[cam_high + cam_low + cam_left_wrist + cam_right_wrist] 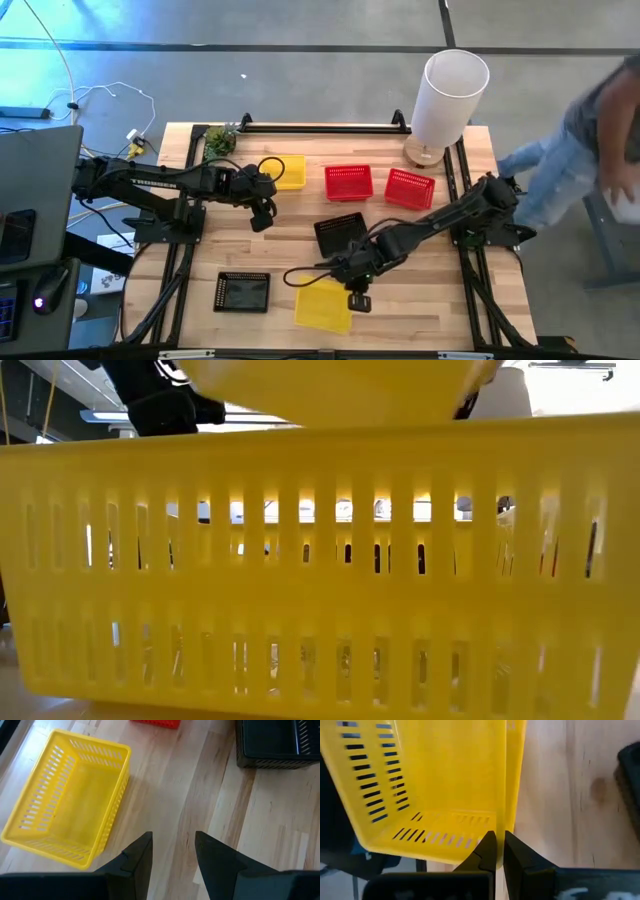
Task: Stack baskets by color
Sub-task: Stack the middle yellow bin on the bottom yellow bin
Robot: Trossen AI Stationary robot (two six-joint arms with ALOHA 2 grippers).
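Evidently the right claw (357, 299), clamped on the rim of a yellow basket (323, 306) at the worktop's (280, 250) near edge, carries it tilted for stacking, long axis roughly along that edge. The left claw (262, 214) hangs with fingers apart beside another yellow basket (289, 171) near the far edge.

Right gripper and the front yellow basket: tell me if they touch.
Touching. The right wrist view shows the right gripper with its fingers shut on the yellow basket wall.
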